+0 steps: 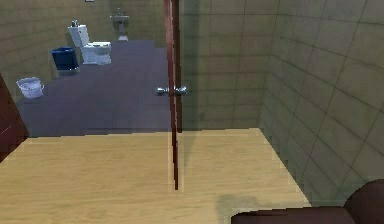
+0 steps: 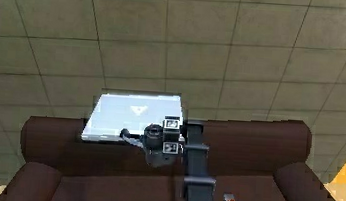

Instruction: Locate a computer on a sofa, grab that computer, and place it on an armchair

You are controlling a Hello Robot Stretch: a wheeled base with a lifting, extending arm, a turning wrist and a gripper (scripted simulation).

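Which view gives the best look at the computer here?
The arm side view: the pale flat computer stands out at the brown sofa back, by the gripper. The forward view faces a door and a toilet.

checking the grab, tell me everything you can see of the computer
The computer is a flat, pale silver-blue slab, lid closed, with a small mark at the lid's middle; it looks like metal. It shows level against the tiled wall, its near edge overlapping the brown seat at its back. The gripper sits at that near edge; whether it holds the computer cannot be told.
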